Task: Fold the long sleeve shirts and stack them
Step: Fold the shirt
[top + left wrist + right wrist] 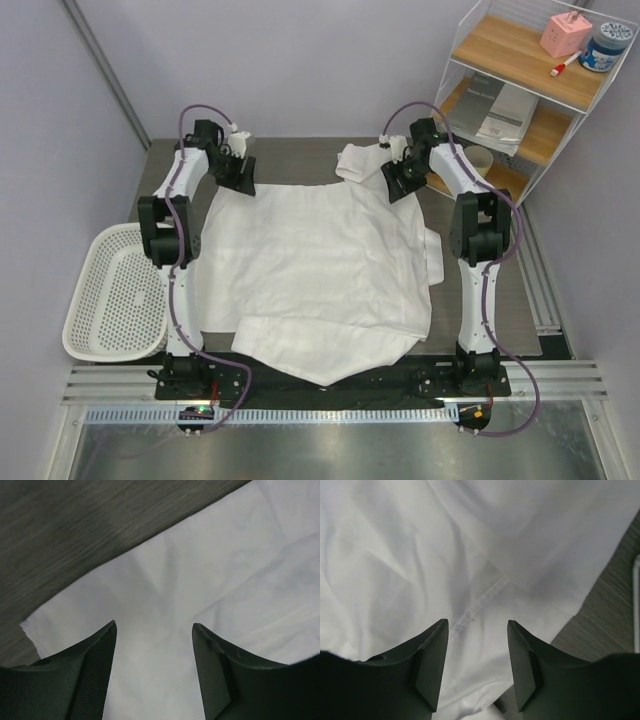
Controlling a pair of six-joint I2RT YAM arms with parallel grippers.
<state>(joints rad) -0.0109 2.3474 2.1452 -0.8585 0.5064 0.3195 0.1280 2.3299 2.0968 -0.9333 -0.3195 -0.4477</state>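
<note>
A white long sleeve shirt [315, 275] lies spread flat over the middle of the table, with a bunched sleeve end [358, 160] at its far right corner. My left gripper [240, 180] is open and empty above the shirt's far left corner; the left wrist view shows the cloth [200, 580] below the jaws. My right gripper [397, 183] is open and empty above the far right corner; the right wrist view shows a seam in the cloth [475, 605] between the jaws.
A white perforated basket [115, 292] stands at the left table edge. A wire shelf [520, 95] at the back right holds flat booklets [505, 110], a pink box [565, 35] and a jar [607, 45]. The table's dark surface [300, 155] lies beyond the shirt.
</note>
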